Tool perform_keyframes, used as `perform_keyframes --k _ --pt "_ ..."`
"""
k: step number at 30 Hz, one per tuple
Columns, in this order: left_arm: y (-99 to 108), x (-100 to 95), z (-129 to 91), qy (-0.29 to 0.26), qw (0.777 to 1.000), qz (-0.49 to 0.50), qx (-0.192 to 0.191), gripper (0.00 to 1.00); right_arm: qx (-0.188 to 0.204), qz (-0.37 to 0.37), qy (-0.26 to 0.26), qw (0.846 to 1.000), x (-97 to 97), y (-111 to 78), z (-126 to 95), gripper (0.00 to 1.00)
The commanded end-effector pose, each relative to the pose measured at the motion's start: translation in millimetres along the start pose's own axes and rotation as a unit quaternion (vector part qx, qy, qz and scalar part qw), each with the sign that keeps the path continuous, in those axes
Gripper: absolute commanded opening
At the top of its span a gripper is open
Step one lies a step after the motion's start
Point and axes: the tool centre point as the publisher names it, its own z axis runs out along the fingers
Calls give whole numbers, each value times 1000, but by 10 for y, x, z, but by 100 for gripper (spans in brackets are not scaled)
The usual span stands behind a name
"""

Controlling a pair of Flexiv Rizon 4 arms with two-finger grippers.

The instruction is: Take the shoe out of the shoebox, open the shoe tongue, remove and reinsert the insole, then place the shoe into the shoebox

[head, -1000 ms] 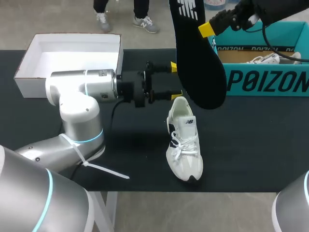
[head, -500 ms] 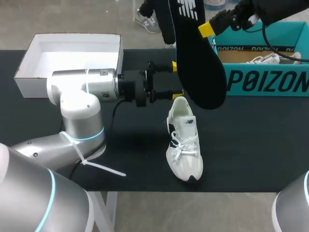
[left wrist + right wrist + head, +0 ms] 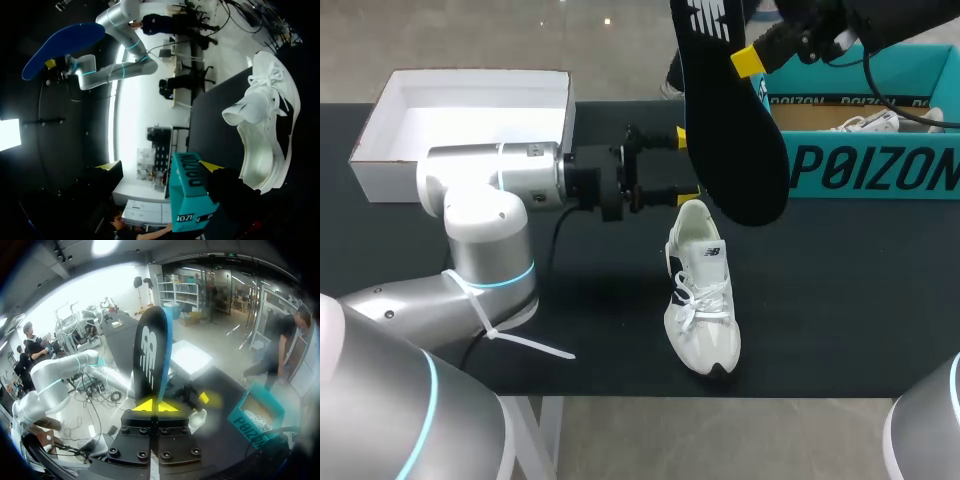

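A white shoe point(image 3: 700, 290) lies on the black table, toe toward the front edge; beside my left gripper it shows again point(image 3: 265, 120). My left gripper point(image 3: 682, 166) is level with the table just behind the shoe's heel, open and empty. High above the shoe, my right gripper point(image 3: 748, 62) is shut on one long side edge of the black insole point(image 3: 735, 120), which hangs down steeply over the left gripper's tips. In the right wrist view the insole point(image 3: 150, 355) stands up from the closed yellow tips point(image 3: 150, 406). Its blue underside point(image 3: 60, 47) shows in the left wrist view.
A teal shoebox point(image 3: 865, 165) stands at the back right with another white shoe point(image 3: 868, 122) inside. A white open box point(image 3: 380, 150) sits at the back left, behind my left arm point(image 3: 490, 190). A white cable tie point(image 3: 525, 345) sticks out from that arm.
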Motion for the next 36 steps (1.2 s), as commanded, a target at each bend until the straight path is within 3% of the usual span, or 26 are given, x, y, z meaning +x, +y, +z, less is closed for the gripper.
perform_keyframes --k 1,5,17,22,26,36 --pt "-7 5 12 -1 1000 1 -2 100 2 1 0 1000 -5 27 13 0" --pt "-7 5 12 -1 1000 1 -2 100 2 1 0 1000 -5 27 13 0" --pt "-2 -10 44 -1 1000 15 5 100 -27 132 88 987 -950 -640 144 0" --pt "5 -50 108 5 999 41 18 100 -5 201 99 975 -1327 -924 272 0" --pt "-8 -74 126 9 998 59 25 100 18 242 101 965 -1521 -1095 400 0" --pt "-72 -136 154 11 996 86 33 100 53 301 107 946 -1790 -1330 660 0"
